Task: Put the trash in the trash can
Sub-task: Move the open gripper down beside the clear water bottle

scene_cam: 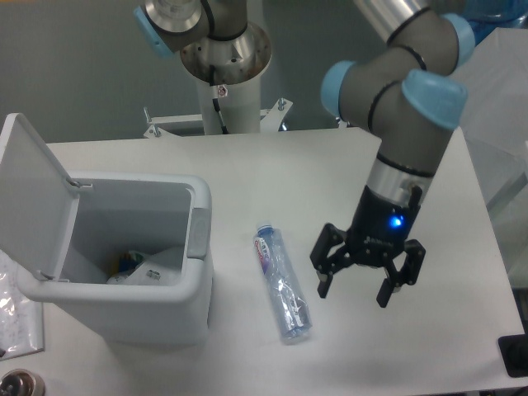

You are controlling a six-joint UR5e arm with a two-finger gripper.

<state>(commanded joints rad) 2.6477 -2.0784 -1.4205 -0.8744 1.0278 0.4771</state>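
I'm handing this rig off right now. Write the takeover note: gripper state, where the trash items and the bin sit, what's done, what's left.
Gripper: open and empty, well above the table, to the right of the bottle and clear of it.
Trash can: at the table's left, lid swung up and open.
Wrapper: crumpled, already lying in the bottom of the can.
Bottle: crushed, lying flat on the table between the can and the gripper, touching neither.
Done: the wrapper is binned.
Left: grasp the bottle, carry it over the open can and drop it in.
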